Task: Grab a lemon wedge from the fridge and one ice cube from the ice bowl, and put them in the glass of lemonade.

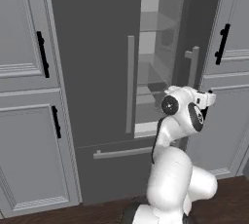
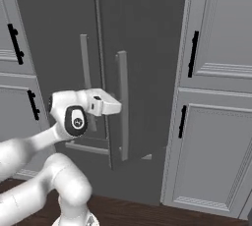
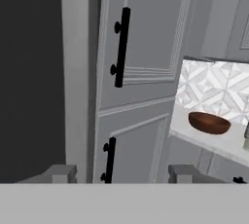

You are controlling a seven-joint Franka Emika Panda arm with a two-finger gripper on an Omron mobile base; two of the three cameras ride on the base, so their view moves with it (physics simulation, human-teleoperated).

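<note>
Looking through the left base view, you see the tall dark grey French-door fridge (image 1: 97, 72) with its right door (image 1: 194, 47) swung partly out, pale glass shelves (image 1: 155, 23) showing in the gap, and the white arm's hand (image 1: 202, 99) sits just beside that door's long light grey vertical bar handle (image 1: 193, 67), whose long axis runs straight up and down. No lemon wedge can be made out on the shelves here, so you cannot yet say which way it lies. In the right base view the hand (image 2: 106, 103) points at the same upright bar (image 2: 122, 104), close to it; contact is unclear. In the hand view the two grey fingertips (image 3: 182, 173) stand well spread with nothing between them, facing light grey panelled cabinets (image 3: 141, 47) and a brown bowl (image 3: 209, 122) on the pale desk (image 3: 219, 140) beyond.
</note>
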